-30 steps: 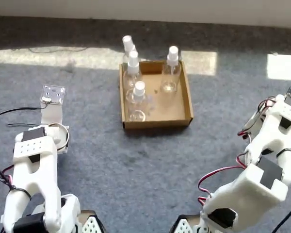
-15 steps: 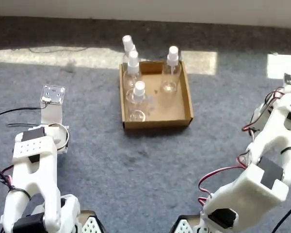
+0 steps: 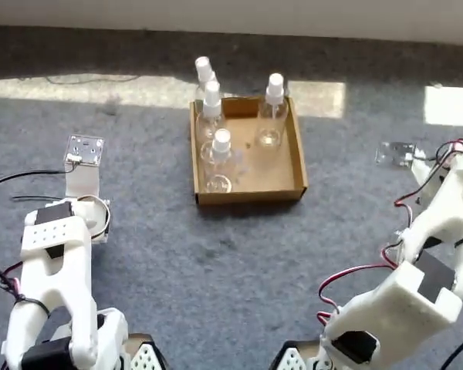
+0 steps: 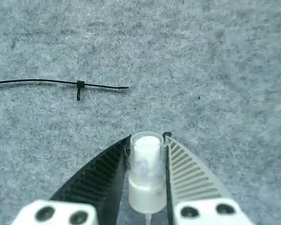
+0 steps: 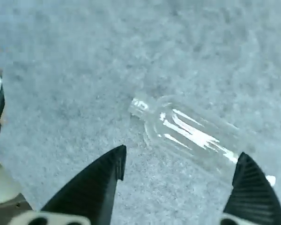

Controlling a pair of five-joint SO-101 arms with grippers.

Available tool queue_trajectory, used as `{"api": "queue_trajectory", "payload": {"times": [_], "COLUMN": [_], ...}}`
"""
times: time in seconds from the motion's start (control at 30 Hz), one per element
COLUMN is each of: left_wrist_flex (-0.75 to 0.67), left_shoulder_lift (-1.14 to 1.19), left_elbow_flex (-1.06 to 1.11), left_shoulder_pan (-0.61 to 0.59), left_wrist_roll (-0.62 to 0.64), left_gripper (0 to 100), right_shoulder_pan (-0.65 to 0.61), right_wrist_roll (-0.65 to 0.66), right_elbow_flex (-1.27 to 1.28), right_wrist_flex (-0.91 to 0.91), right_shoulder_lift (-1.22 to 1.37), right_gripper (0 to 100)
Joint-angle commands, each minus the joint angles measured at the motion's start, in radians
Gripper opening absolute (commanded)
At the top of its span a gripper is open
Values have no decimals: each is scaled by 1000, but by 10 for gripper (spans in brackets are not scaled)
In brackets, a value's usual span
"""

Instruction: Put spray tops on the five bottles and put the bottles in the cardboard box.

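Over the last second the right arm has stayed at the far right, turning the right gripper (image 5: 180,154) well round. Its jaws are spread wide and now hang over the clear uncapped bottle (image 5: 187,131), which lies on its side on the grey carpet (image 3: 231,254). The left arm has not moved: the left gripper (image 4: 147,138) pinches the white plastic spray top (image 4: 146,168) upright, well left of the brown cardboard box (image 3: 299,154). The four clear bottles with white spray tops (image 3: 221,154) stand where they were. Three are plainly inside the box, while the one at its back left corner may be inside or just behind.

So this looks like the last bottle — grasp it, bring it to the waiting top, cap it, box it.

The carpet between the arms is open; a black cable tie (image 4: 79,84) lies to the left of the left gripper. Free floor in the box is at its front right. The lying bottle is round and may roll when touched.
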Motion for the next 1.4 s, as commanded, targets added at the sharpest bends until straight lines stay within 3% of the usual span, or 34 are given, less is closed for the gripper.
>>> {"api": "queue_trajectory", "payload": {"times": [0.0,0.47,0.67,0.8,0.9,1.07,1.2,1.37], "left_wrist_flex": [-21,-17,-17,-17,-17,-17,-17,-17], "left_shoulder_lift": [-10,-10,-10,-10,-10,-10,-12,-13], "left_elbow_flex": [-2,-2,-2,-2,-2,-2,-2,-2], "left_shoulder_pan": [21,19,19,19,19,19,19,21], "left_wrist_roll": [-2,-2,-2,-2,-2,-2,-2,-2], "left_gripper": [6,6,6,6,6,6,6,6], "right_shoulder_pan": [22,19,-10,-70,-111,-151,-162,-156], "right_wrist_roll": [140,97,-279,-578,-824,-1270,-1447,-1551], "right_elbow_flex": [48,361,392,392,392,390,387,325], "right_wrist_flex": [-97,-509,-575,-572,-572,-576,-615,-717], "right_shoulder_lift": [-8,-8,-8,-8,-8,-7,-7,-4], "right_gripper": [310,307,299,186,113,105,105,105]}}
